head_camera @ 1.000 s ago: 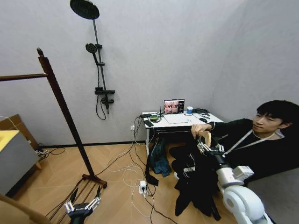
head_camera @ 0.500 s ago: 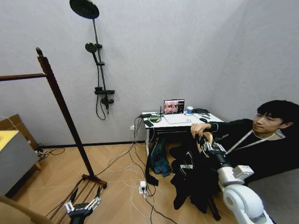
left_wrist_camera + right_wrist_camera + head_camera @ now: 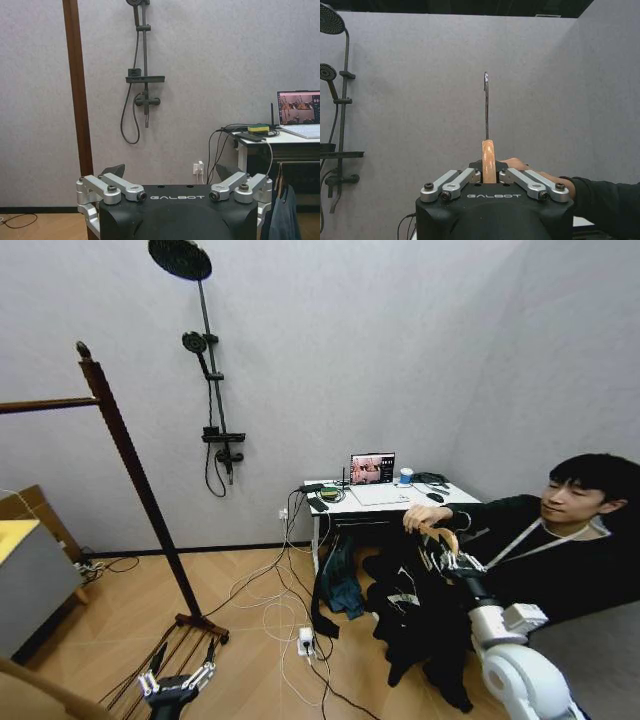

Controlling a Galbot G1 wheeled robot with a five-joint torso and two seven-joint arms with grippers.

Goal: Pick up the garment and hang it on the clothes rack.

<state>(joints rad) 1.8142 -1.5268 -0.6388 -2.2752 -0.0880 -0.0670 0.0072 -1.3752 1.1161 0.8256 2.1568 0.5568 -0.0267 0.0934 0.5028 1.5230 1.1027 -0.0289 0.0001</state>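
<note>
The garment (image 3: 415,615), a black short top, hangs on a light wooden hanger (image 3: 489,159) at the right, in front of a seated person. My right gripper (image 3: 441,553) is shut on the hanger's neck, and in the right wrist view (image 3: 489,172) the metal hook (image 3: 486,100) rises straight above it. A person's hand (image 3: 417,520) also rests on the hanger beside the gripper. The clothes rack (image 3: 128,465), dark reddish-brown wood, stands far left with its top rail (image 3: 45,404) running off the picture. My left gripper (image 3: 176,680) hangs low and open near the rack's base; the rack's post (image 3: 77,85) stands ahead of it (image 3: 170,172).
A black shower stand (image 3: 207,370) is mounted on the back wall. A white desk (image 3: 340,508) with a laptop (image 3: 372,469) stands behind the garment, with a dark cloth (image 3: 345,585) hanging beside it. Cables and a power strip (image 3: 305,641) lie on the wooden floor. A grey box (image 3: 30,585) sits at far left.
The garment has swayed and hangs a little lower, and the right gripper has shifted slightly with the hanger. The person's hand has slid a little left along it. The left arm is still.
</note>
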